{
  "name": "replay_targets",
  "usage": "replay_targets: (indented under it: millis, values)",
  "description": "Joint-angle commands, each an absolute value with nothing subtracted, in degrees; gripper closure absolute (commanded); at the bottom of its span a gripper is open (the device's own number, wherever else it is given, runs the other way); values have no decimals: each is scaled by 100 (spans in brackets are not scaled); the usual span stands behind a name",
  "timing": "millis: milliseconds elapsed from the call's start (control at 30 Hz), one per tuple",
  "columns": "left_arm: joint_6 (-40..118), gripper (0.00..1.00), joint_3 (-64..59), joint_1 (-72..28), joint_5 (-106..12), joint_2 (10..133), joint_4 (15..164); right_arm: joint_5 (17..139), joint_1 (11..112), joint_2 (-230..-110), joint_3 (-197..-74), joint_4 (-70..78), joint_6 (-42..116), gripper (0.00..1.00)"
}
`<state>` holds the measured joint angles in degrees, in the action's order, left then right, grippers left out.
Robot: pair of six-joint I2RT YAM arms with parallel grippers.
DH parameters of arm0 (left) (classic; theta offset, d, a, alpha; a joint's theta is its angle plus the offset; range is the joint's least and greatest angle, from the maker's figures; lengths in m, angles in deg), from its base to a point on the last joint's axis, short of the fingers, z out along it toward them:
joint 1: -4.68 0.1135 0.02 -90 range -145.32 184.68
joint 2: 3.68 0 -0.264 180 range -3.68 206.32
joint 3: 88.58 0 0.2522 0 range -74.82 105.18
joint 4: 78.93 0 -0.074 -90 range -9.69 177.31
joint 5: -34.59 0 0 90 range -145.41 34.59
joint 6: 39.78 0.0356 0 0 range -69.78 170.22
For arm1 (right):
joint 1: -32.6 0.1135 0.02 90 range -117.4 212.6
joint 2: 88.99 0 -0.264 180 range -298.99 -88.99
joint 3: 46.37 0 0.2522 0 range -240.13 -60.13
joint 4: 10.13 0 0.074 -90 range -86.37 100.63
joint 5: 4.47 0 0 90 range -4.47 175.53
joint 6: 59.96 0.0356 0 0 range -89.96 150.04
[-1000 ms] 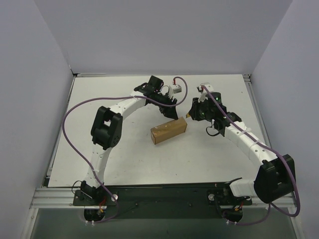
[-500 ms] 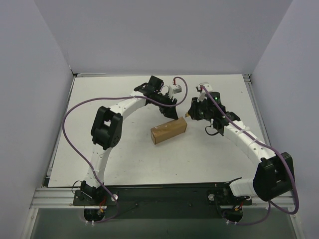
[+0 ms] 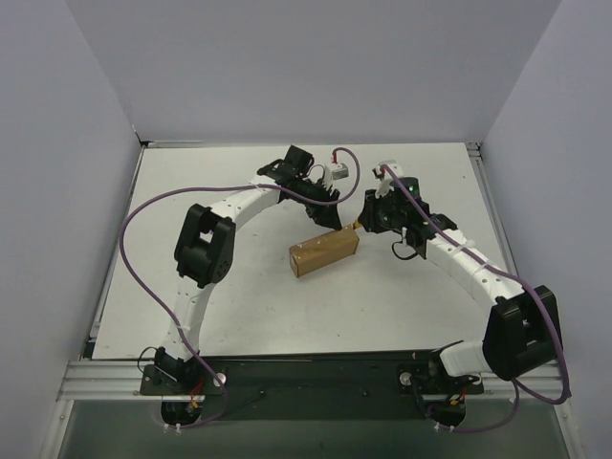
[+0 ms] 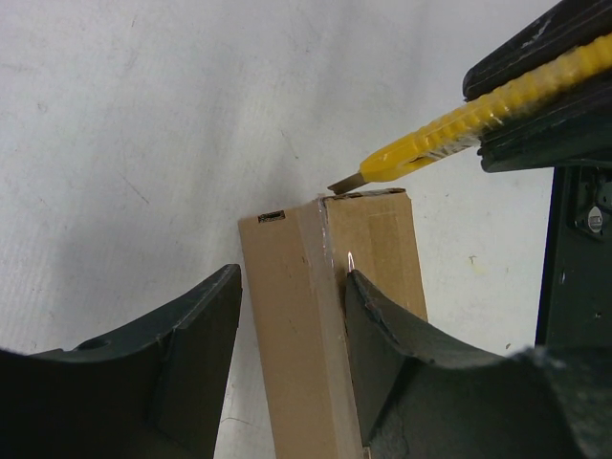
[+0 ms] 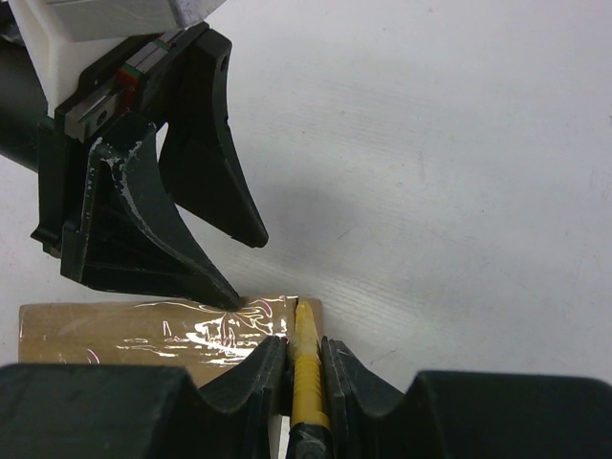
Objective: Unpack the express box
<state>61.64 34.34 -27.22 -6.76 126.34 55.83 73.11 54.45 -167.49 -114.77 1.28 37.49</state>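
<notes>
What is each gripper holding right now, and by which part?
The right gripper is shut on the knife, clamping its yellow handle, blade end toward the box. The left gripper holds nothing; it stands open astride the box.

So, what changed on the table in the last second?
The right tool, gripping the slim yellow-and-black utility knife, moved slightly left, bringing the blade to the end of the small brown cardboard box. The box and the open left tool over it stayed put.
</notes>
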Motion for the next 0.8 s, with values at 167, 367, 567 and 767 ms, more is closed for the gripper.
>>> replay_targets:
  millis: [167,367,567,767]
  values:
    - [6376,44,3320,-2776,-909,12789,5339,7112,5528,-16818,-11665,213,3672,100]
    - [6385,44,3311,-2784,-909,12780,5330,7489,5571,-16546,-11595,65,3620,100]
    - [6385,44,3302,-2784,-891,12807,5330,7639,5694,-16299,-11471,-138,3470,100]
    - [6393,44,3320,-2784,-874,12815,5339,7596,5695,-16369,-11498,-112,3470,100]
